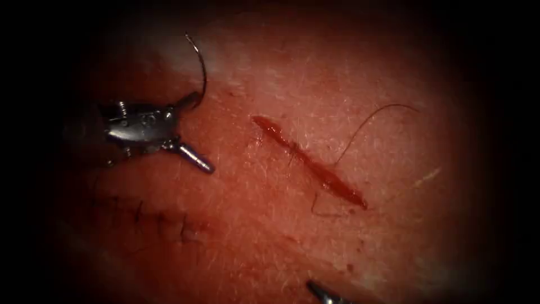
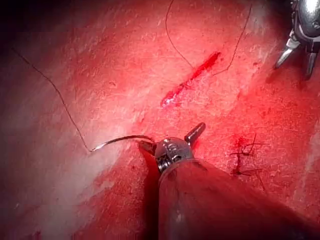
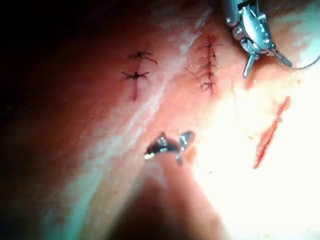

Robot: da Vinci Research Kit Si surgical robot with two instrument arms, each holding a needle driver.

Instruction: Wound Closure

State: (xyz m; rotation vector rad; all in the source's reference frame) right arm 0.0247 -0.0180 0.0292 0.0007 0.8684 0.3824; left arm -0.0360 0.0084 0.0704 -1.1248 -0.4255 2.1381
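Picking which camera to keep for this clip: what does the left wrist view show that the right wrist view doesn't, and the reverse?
Left wrist view adds: the needle lying on the tissue left of the cut, not in it. One end sits at a jaw of the left hand, and thread trails from the other.
Right wrist view adds: a second stitched site beyond the old stitches.
Shared: both hands open and holding nothing, the right hand included, plus the cut and the old stitches.
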